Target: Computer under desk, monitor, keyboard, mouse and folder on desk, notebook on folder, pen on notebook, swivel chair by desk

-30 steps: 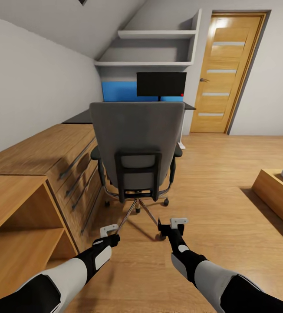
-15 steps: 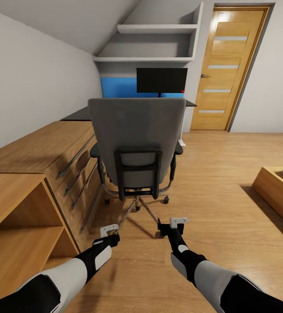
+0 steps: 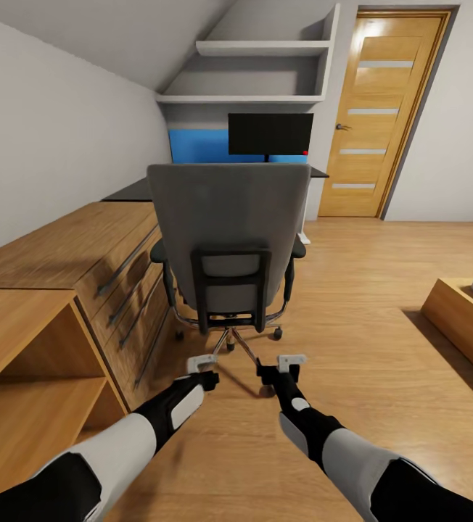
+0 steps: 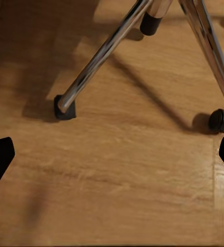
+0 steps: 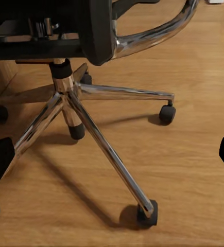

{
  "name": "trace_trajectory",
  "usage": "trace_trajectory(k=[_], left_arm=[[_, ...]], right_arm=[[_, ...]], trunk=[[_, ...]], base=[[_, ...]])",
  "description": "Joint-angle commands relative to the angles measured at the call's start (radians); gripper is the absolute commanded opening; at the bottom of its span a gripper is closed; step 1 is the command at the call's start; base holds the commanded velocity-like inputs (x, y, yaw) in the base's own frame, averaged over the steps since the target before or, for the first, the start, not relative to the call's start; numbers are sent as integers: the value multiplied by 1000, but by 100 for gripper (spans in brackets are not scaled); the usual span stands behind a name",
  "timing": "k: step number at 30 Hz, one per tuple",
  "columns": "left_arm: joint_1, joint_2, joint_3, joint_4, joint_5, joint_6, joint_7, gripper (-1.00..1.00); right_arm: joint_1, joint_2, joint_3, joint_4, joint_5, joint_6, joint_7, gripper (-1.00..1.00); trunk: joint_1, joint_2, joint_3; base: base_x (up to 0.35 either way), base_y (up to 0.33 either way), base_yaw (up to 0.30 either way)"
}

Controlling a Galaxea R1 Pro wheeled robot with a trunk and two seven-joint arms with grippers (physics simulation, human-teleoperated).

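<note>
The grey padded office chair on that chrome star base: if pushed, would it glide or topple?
The grey padded office chair would probably roll easily: its chrome star base rides on black castors over smooth wood floor. A high shove on the tall back might tilt it.

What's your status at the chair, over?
Left claw and right claw open, empty, low over floor. Grey padded swivel chair dead ahead, back facing me. Its tall back hides most of the black desk; black flat monitor on it.

Both arms are black with pale grey shell panels; each ends in a black claw.
</note>
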Motion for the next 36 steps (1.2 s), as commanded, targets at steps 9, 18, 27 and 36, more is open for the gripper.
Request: trace_trajectory(k=[9, 18, 27, 36], left_arm=[[-11, 0, -2, -36, 10, 28, 32, 100], [-13, 15, -5, -21, 12, -59, 34, 100], [-13, 23, -7, 23, 9, -83, 34, 100], [-13, 25, -7, 31, 9, -87, 34, 100]], right_arm=[[-4, -2, 3, -26, -10, 75, -8, 100], [-4, -2, 8, -25, -7, 25, -8, 100], [-2, 2, 12, -25, -9, -5, -10, 100], [-2, 1, 10, -24, -8, -8, -15, 100]], trunk=[[0, 0, -1], [0, 0, -1], [0, 0, -1], [0, 0, -2]], base=[[0, 0, 0], [0, 0, 0], [0, 0, 0], [0, 0, 0]])
